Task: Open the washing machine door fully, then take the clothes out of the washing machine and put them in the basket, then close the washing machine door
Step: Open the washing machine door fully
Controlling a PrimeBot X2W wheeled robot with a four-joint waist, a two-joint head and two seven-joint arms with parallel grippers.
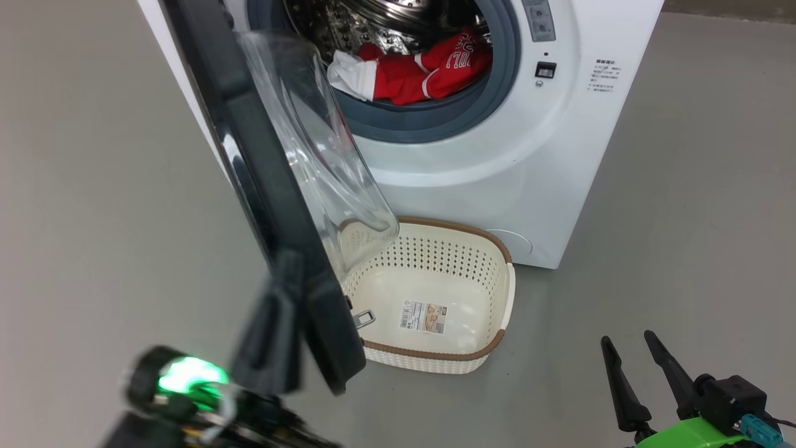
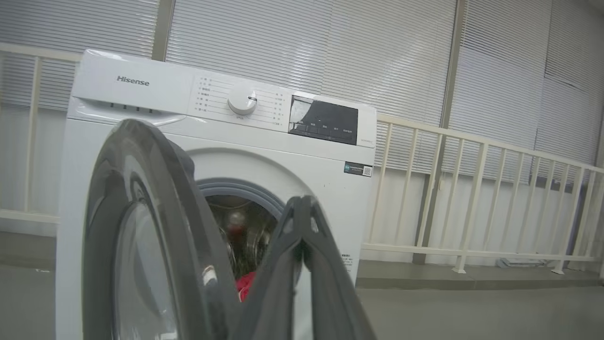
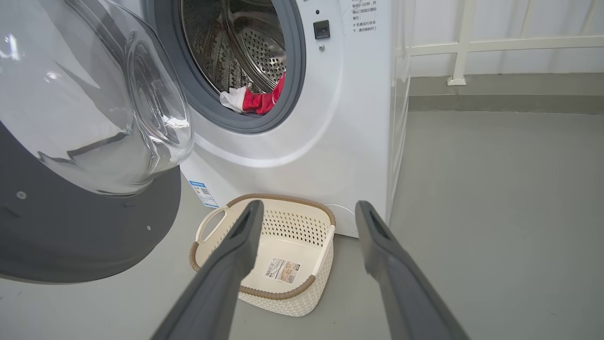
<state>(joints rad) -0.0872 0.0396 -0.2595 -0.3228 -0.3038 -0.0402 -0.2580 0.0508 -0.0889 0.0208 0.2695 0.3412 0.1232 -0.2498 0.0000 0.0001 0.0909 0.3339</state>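
Door (image 1: 249, 143): swung out, partly over basket.
Clothes (image 1: 429, 71): in washing machine (image 1: 497, 174) drum.
Basket (image 1: 435, 356): on floor, against machine.
Left gripper (image 2: 302, 208): fingers pressed together, beside door.
Right gripper (image 1: 625, 339): fingers spread, nothing between.

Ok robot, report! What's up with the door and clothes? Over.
Left gripper shut beside door edge; right gripper open, free. Door part open, clothes in drum, basket empty. Door's glass overhangs part of basket.
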